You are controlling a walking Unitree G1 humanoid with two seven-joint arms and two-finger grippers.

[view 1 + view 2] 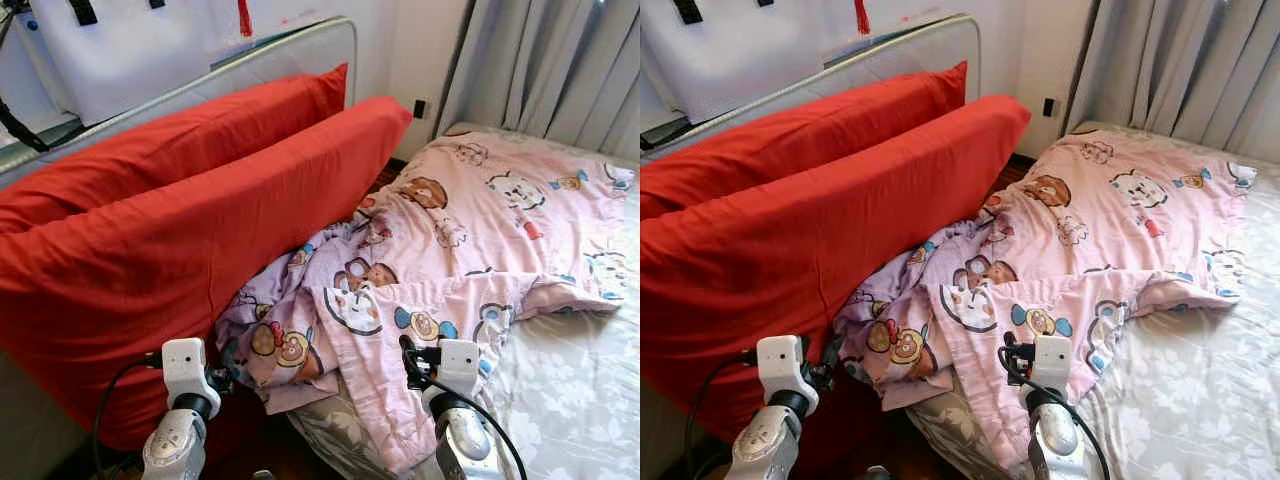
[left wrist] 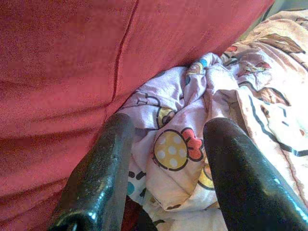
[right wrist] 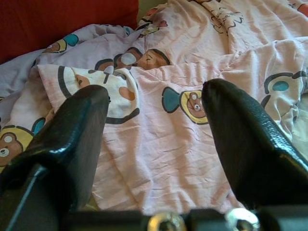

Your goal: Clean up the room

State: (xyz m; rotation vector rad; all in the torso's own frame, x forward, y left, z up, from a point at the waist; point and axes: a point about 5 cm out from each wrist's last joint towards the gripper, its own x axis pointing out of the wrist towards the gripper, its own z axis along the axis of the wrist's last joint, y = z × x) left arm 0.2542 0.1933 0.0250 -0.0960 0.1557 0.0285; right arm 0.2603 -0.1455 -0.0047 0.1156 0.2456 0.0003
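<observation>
A pink cartoon-print blanket (image 1: 470,230) lies rumpled across the bed, bunched at its near corner (image 1: 300,330) against two long red pillows (image 1: 190,210). My left gripper (image 2: 166,144) is open, its fingers hovering just over the bunched corner beside the red pillow (image 2: 62,72). My right gripper (image 3: 154,120) is open too, held above the folded-over edge of the blanket (image 3: 159,144). Both wrists show low in the head views, the left wrist (image 1: 188,375) by the pillow and the right wrist (image 1: 452,370) over the blanket's edge.
A grey floral bedsheet (image 1: 570,390) is bare at the right. The padded headboard with a metal rail (image 1: 250,55) stands behind the pillows. Grey curtains (image 1: 550,60) hang at the back right, with a wall socket (image 1: 420,108) beside them.
</observation>
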